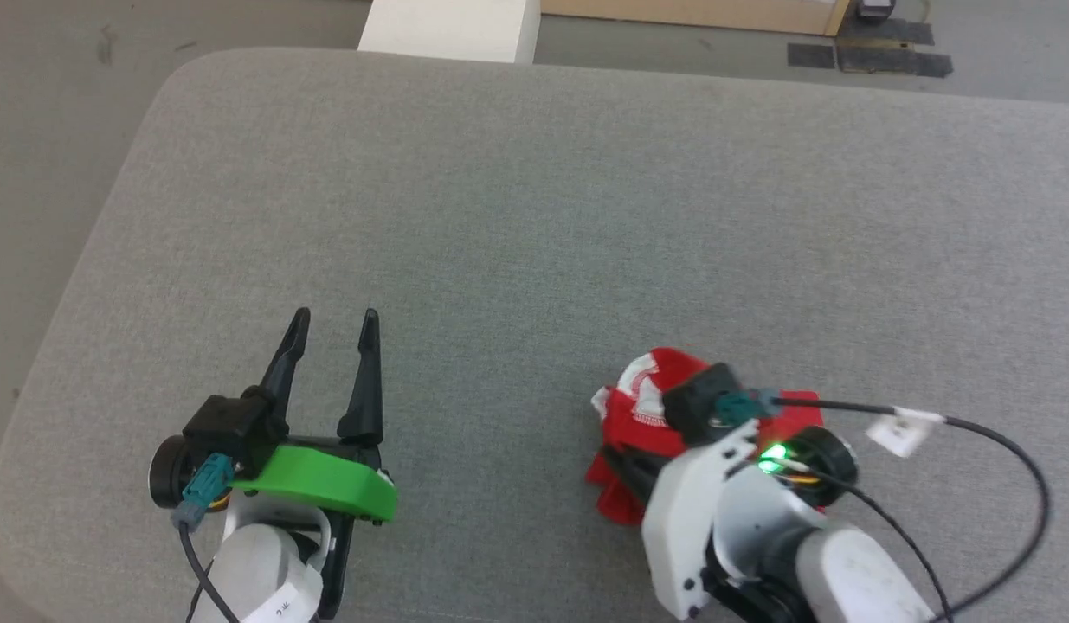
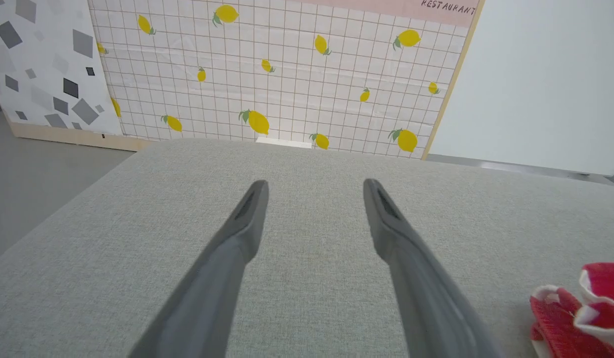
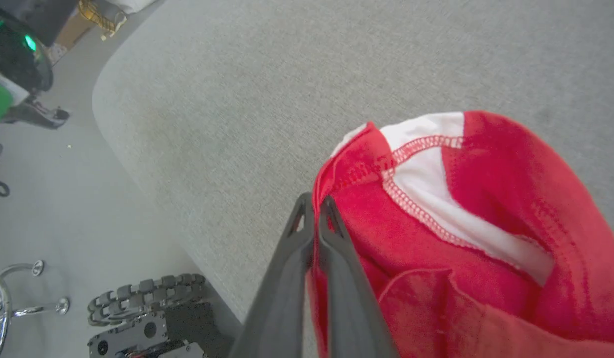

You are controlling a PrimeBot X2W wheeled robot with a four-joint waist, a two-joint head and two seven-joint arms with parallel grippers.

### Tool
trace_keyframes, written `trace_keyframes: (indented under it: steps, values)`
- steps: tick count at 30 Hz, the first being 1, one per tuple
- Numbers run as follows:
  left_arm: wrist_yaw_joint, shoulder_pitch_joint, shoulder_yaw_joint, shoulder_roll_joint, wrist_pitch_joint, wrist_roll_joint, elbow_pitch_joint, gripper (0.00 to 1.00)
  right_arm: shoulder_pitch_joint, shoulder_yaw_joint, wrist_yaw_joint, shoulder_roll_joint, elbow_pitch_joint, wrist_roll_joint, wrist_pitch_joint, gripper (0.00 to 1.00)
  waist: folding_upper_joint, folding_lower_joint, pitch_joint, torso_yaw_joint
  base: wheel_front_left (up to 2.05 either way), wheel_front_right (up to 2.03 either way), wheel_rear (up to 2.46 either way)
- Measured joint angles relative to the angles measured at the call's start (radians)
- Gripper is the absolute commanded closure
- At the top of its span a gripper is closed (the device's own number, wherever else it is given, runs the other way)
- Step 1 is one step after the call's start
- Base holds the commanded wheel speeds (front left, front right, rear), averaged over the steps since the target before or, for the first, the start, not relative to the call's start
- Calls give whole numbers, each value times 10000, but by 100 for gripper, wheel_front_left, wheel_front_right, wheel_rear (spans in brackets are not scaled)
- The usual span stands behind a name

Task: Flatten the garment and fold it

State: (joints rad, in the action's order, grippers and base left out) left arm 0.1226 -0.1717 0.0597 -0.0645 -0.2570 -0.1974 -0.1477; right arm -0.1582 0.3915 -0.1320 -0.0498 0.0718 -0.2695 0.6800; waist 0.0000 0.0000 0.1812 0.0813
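Grey padded surface [image 1: 534, 216] takes up most of the head view, and the garment [image 1: 642, 407] sits on it as a crumpled red-and-white heap near the front edge, well to the right of centre. The right arm's pale wrist housing [image 1: 716, 484] hangs directly over the heap and covers much of it. The left gripper [image 1: 336, 322] hovers at the left, well apart from the cloth. Its two dark fingers are spread wide with nothing between them, probably kept clear until a second corner is offered. From the left wrist view the same parted fingers point across bare upholstery towards a lemon-patterned panel [image 2: 287, 74], and a bit of red cloth with white trim shows at the lower right edge. In the right wrist view the right gripper [image 3: 314, 204] has its fingers pressed almost together, with a thin red sliver between them. They appear to pinch an edge of the garment beside the white stitched band, a sensible hold for drawing the bundle open. Flattening looks barely begun, and folding is not yet started.
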Motion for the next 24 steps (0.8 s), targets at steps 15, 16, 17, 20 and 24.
trace_keyframes:
  steps: [15,16,17,20,24]
  values:
    - [8,-69,-63,46,-2,88,-59,0,-622,-639,0,13,963,-2236,-4169,0,0,0,-64,-17,0,0,0]
    - [8,-66,-79,48,-2,125,-54,0,-499,-1024,0,8,1139,-2190,-4573,0,0,0,-90,-69,0,0,0]
    - [10,-64,-86,56,0,165,-40,0,-320,-1429,0,13,1223,-2136,-4959,0,0,0,-115,-123,0,0,0]
    - [10,-40,-142,61,0,232,38,0,880,-3465,2,-21,656,-1083,-5937,0,1,0,-199,-409,0,0,0]
    - [10,-36,-173,71,-2,236,119,0,1704,-4169,2,-13,-265,-704,-6009,0,0,0,-230,-590,0,0,0]
